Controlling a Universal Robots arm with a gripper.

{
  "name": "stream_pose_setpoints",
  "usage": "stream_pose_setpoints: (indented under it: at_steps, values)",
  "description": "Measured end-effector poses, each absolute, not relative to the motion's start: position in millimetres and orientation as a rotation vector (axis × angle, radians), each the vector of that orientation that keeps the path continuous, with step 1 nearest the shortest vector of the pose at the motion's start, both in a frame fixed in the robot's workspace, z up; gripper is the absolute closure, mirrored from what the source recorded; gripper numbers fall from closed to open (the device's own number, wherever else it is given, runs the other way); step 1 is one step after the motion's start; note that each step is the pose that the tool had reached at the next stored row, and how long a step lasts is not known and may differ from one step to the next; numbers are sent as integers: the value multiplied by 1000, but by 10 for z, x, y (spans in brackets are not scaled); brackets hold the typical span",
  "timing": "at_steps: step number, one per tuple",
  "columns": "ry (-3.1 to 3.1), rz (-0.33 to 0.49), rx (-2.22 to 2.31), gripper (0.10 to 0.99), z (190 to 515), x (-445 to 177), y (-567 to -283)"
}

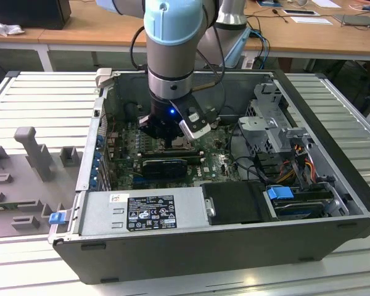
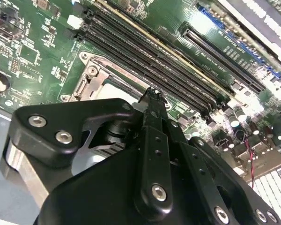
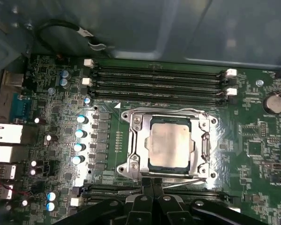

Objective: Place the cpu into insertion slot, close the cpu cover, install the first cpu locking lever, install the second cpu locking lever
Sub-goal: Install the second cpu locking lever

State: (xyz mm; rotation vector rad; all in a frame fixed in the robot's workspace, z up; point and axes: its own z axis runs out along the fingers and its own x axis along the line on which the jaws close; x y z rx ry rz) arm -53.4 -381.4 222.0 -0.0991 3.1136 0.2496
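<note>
The cpu (image 3: 171,143), a pale square chip, lies flat in the insertion slot (image 3: 125,168) on the green board. The cpu cover (image 3: 136,140), a silver frame plate, lies down around it, and the chip shows through its window. My gripper (image 3: 152,182) is at one edge of the socket with its black fingers pressed together and nothing between them. A thin metal lever rod (image 3: 185,182) runs along that edge beside the fingertips. In the second wrist view the fingertip (image 2: 152,96) stands just over the socket's rim (image 2: 91,77). In the exterior view the gripper (image 1: 172,143) reaches down inside the computer case.
Long black memory slots (image 3: 159,79) run beside the socket. A black ribbed block (image 1: 166,165) lies close to the gripper. The power supply (image 1: 142,213), cables (image 1: 246,163) and a drive cage (image 1: 277,126) crowd the case. Grey fixtures (image 1: 31,151) stand at the exterior view's left.
</note>
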Motion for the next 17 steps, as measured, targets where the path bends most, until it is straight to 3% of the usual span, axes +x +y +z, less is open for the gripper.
stream_pose_setpoints:
  at_steps: [7, 17]
  values:
    - [3110, 284, -135, 980, 2091, -575, -3843]
    - [3089, 430, -136, 980, 2075, -719, -4022]
